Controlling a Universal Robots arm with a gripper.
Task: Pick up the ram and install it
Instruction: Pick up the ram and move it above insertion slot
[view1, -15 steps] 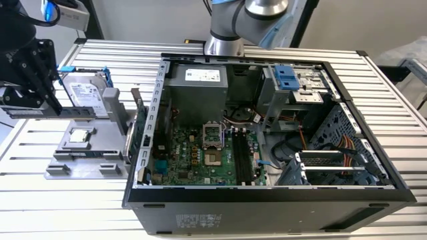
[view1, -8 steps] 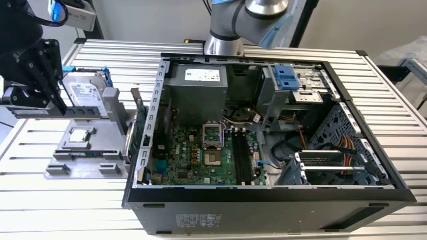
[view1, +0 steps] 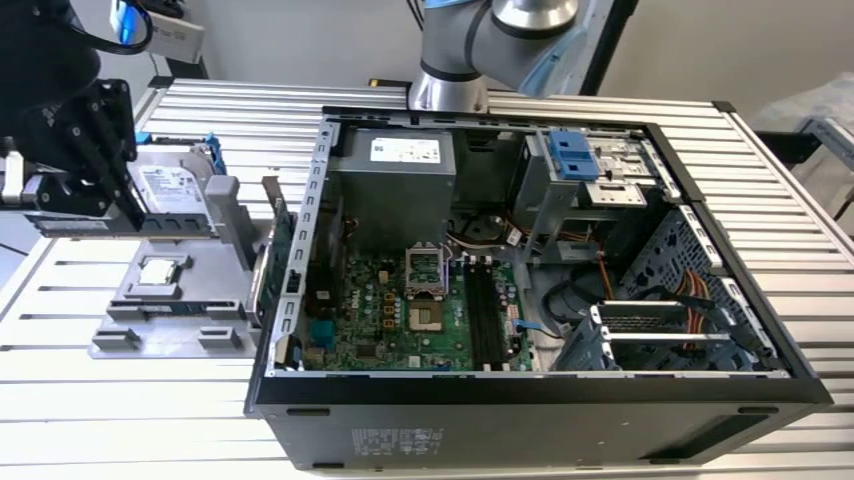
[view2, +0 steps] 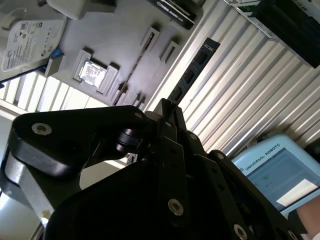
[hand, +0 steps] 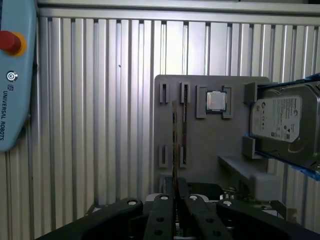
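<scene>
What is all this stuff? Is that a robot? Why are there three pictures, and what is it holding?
Yes, it is a robot arm. It works next to an open computer on a metal table. One picture comes from a camera standing away from the arm, so it sees the whole scene. The other two come from cameras riding near the arm's wrist, so you see its black gripper up close. On the table lies a grey tray with a hard drive and a small square chip. The jaws look pinched on a thin memory stick, held in the air over the tray.
</scene>
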